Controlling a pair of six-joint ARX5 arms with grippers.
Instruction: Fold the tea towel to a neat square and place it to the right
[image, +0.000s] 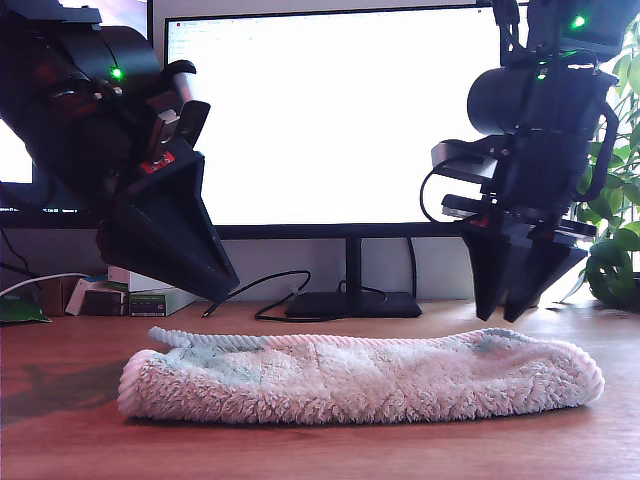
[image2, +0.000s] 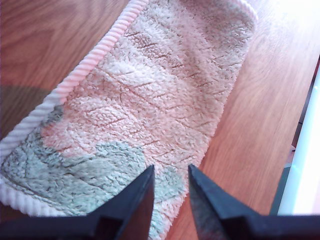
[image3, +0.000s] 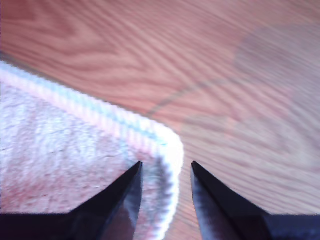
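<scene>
The tea towel (image: 360, 380), a fluffy pale pink-white terry cloth with faint mint-green patches, lies folded into a long, low strip across the middle of the reddish-brown wooden table (image: 300, 455). From the exterior view I cannot count its layers. A thick twisted cord hem runs along its far edge and around both ends.

In the first wrist view the towel (image2: 150, 100) shows a ribbed, leaf-like weave and a large grey-green patch at its near end, partly hidden behind my jaws. A bright white upright edge is cut off at that picture's border; I cannot tell what it is.

The second wrist view is soft and blurred. It shows only one rounded corner of the towel (image3: 60, 160), edged with pale cord, and bare wood grain with faint shadows.

My first gripper (image: 225, 285), black and wedge-shaped, hangs tilted above the towel's end at the exterior view's left. Its jaws (image2: 170, 172) stand narrowly apart with nothing between them.

My second gripper (image: 508, 312) points straight down near the towel's other end, clear of the cloth. Its jaws (image3: 166, 167) are also slightly parted and empty.

Behind stand a glaring white monitor (image: 330, 110), a looping black cable (image: 270, 290), small boxes (image: 150, 300) and a leafy green plant (image: 615, 200) cut off at the exterior view's right.
</scene>
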